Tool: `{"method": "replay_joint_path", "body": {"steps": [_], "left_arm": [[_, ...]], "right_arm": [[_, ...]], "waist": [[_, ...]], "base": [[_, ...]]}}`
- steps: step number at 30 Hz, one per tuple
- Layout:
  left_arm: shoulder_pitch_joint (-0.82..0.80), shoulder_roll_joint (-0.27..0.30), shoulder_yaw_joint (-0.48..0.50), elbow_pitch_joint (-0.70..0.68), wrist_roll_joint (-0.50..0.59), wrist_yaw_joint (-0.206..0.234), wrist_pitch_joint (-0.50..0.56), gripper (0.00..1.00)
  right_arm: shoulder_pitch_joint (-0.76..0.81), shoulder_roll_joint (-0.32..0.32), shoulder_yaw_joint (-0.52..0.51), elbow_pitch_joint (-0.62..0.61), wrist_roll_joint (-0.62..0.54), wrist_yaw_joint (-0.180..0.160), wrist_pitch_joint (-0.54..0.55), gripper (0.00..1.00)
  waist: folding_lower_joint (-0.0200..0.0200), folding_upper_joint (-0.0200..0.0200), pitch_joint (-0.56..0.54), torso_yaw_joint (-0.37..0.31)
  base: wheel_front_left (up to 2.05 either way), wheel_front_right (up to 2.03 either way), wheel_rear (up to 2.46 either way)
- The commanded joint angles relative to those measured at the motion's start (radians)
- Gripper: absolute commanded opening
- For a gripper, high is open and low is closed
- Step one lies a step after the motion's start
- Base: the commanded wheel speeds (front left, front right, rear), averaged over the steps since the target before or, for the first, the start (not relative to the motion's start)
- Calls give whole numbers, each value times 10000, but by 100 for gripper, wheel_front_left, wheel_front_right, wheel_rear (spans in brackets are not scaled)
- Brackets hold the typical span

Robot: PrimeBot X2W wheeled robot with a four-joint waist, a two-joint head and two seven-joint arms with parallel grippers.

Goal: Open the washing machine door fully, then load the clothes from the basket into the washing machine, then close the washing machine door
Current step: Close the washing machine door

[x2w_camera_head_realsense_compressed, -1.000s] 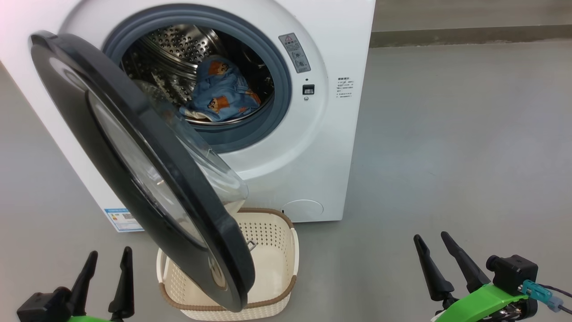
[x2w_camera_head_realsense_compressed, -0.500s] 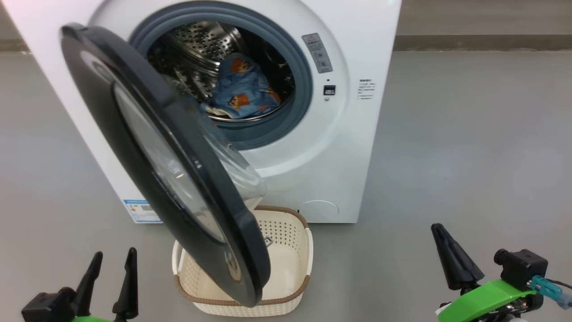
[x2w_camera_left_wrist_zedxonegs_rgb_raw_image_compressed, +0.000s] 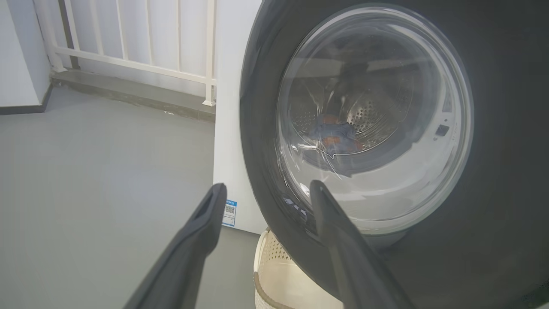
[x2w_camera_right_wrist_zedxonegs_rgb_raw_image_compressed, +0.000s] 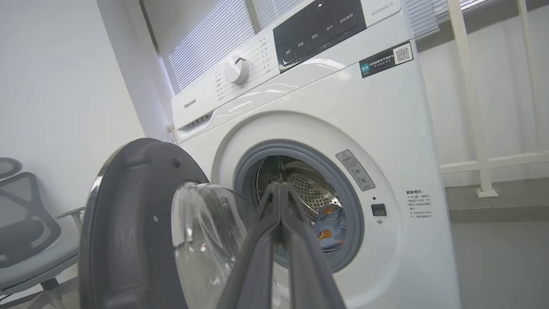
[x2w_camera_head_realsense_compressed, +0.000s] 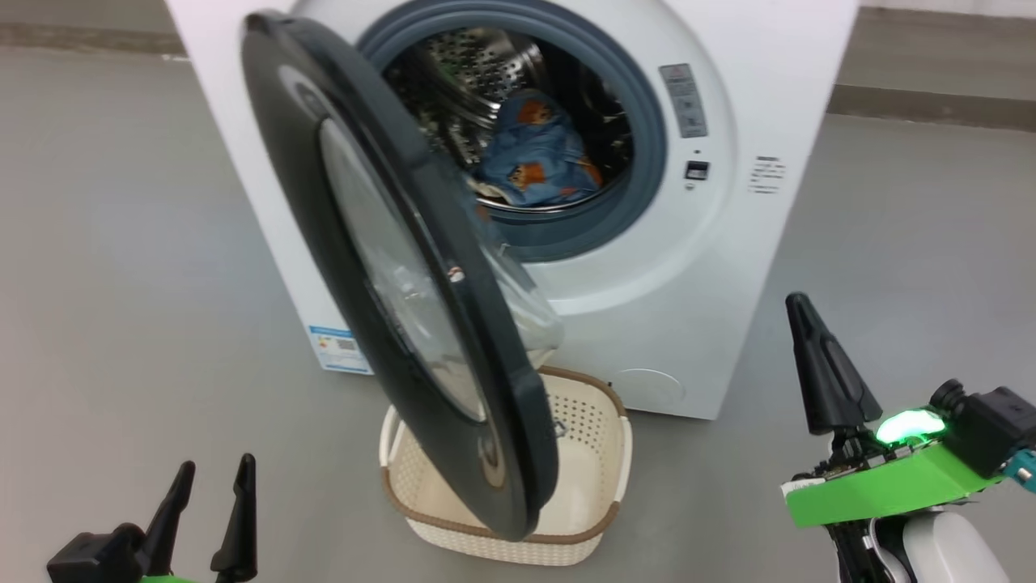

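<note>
The basket (x2w_camera_head_realsense_compressed: 603, 470) sits on the floor under the swung-out washing machine door (x2w_camera_head_realsense_compressed: 312, 210). What I see of its inside is bare cream plastic. Up and to the right, in the drum of the washing machine (x2w_camera_head_realsense_compressed: 728, 267), lie the clothes (x2w_camera_head_realsense_compressed: 538, 154), a blue printed heap. A second ago my right pincer (x2w_camera_head_realsense_compressed: 798, 304) stood spread; now its fingers press together on nothing. My left pincer (x2w_camera_head_realsense_compressed: 217, 463) gapes wide, holding nothing, near the door's black rim but apart from it. The right one is well apart from the door and the clothes.
</note>
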Motion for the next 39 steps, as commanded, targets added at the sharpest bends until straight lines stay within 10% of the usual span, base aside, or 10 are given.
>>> {"method": "replay_joint_path", "body": {"steps": [1, 21, 39], "left_arm": [[-252, 299, 336, -147, -54, -26, -105, 100], [-405, 339, 41, -27, -428, -27, -105, 100], [-459, 249, -52, -169, -640, -27, -105, 100]], "right_arm": [[-422, 37, 132, -446, 151, 85, -76, 0], [-908, 156, 2115, -2221, 33, 85, -76, 0], [-1279, -535, 5185, 298, -73, 85, -76, 0]], "waist": [[0, 0, -23, 551], [0, 0, -215, 2355], [0, 0, -160, 2691]], "base": [[0, 0, 0], [0, 0, 0], [0, 0, 0]]}}
